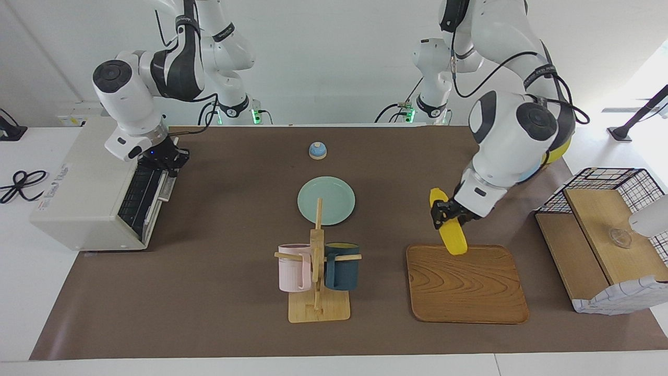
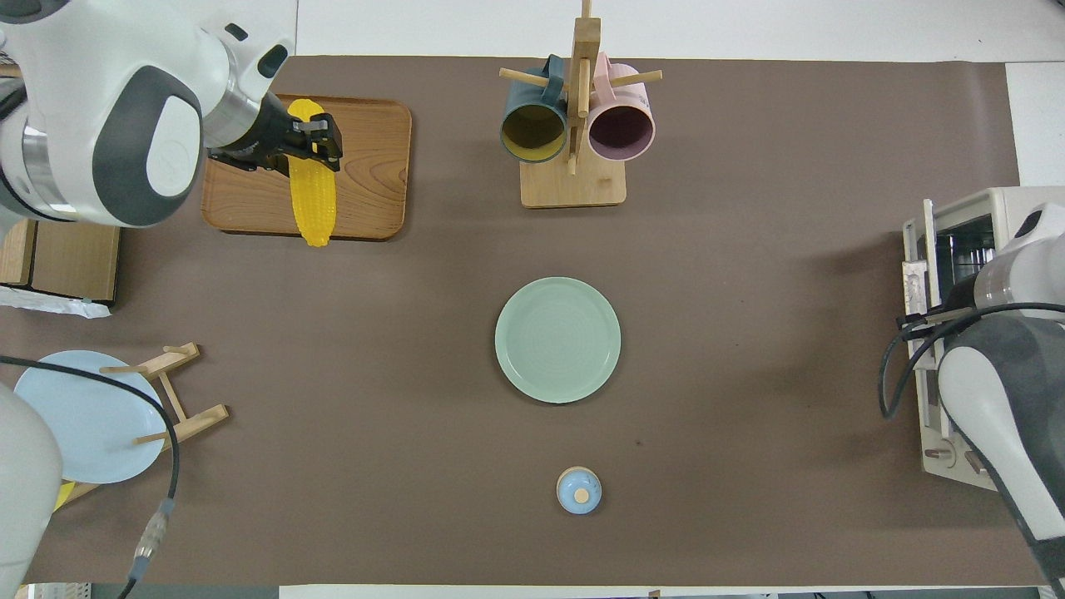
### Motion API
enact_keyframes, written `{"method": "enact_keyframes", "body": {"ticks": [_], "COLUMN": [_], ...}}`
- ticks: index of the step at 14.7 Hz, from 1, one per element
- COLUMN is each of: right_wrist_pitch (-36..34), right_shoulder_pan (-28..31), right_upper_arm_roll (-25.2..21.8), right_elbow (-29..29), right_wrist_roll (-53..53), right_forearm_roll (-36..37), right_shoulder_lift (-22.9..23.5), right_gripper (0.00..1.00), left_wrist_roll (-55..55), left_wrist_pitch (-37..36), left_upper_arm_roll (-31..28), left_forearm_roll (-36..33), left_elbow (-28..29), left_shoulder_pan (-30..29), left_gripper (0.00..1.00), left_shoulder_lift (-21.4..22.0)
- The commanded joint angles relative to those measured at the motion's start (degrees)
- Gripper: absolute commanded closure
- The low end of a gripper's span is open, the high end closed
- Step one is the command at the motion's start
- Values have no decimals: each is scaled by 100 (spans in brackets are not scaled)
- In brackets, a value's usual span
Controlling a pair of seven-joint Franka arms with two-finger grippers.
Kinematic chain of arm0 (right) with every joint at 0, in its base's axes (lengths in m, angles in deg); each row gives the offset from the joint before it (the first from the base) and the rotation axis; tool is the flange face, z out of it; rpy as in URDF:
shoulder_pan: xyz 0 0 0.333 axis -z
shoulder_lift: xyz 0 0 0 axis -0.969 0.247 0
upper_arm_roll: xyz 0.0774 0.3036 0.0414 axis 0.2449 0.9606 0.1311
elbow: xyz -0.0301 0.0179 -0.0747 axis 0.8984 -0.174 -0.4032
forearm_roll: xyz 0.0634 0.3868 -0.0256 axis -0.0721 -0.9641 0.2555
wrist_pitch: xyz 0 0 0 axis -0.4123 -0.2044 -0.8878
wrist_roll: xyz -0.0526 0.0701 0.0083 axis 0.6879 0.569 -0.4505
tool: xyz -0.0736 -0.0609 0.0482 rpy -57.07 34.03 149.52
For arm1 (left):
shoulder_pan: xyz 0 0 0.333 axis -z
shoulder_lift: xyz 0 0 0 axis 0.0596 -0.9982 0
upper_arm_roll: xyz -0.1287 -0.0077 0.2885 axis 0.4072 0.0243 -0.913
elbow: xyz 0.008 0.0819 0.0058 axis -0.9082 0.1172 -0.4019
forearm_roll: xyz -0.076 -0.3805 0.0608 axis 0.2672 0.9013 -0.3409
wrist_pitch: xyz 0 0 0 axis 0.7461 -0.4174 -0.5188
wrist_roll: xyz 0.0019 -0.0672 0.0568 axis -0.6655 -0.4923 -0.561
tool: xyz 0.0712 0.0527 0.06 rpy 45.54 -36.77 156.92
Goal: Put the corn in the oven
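My left gripper [image 1: 444, 215] is shut on the yellow corn [image 1: 452, 235] near its thick end. The corn hangs tilted in the air, over the tray's edge nearer the robots. From above, the left gripper [image 2: 309, 148] and the corn [image 2: 311, 204] show over the wooden tray [image 2: 374, 179]. The off-white oven [image 1: 78, 183] stands at the right arm's end of the table. Its door [image 1: 151, 190] is pulled partly down and the wire rack shows inside. My right gripper [image 1: 166, 160] is shut on the door's bar handle. From above, the right arm covers that gripper and part of the oven [image 2: 998, 208].
A mug rack [image 1: 318, 271] with a pink and a dark blue mug stands mid-table, with a green plate [image 1: 326, 200] and a small blue bell [image 1: 317, 150] nearer the robots. A wire-and-wood basket box [image 1: 605, 240] and a blue plate on a wooden stand [image 2: 83, 416] are at the left arm's end.
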State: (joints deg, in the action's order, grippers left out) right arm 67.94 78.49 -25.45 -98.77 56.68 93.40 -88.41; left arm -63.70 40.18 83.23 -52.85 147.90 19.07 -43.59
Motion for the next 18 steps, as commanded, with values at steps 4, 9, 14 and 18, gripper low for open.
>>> {"method": "enact_keyframes", "body": {"ticks": [4,9,14,18], "right_wrist_pitch": [883,1639,1896,1834], "right_shoulder_pan": [-121,-594,-763,-867], "right_upper_arm_roll": [13,22,22,48], "right_elbow": [-158,-491,-782,-739], "right_wrist_roll": [-250,-742,-1041,-1068], "right_forearm_roll": [-130,-218,-218,-226], "right_shoulder_lift": [541,744,673,673], "right_gripper": [100,100,100,100], "left_wrist_roll": [2011,2884,2779,2603], "left_wrist_pitch": [1638,3311,3961,4270], "left_upper_arm_roll": [-98,-106,-124,-124], "left_forearm_roll": [64,64,20,3], "left_elbow": [2386,3005,3005,3005], "left_shoulder_pan": [1711,2758,3111,3111], "left_gripper": [100,100,100,100], "left_shoulder_lift": [1256,1057,415,142]}}
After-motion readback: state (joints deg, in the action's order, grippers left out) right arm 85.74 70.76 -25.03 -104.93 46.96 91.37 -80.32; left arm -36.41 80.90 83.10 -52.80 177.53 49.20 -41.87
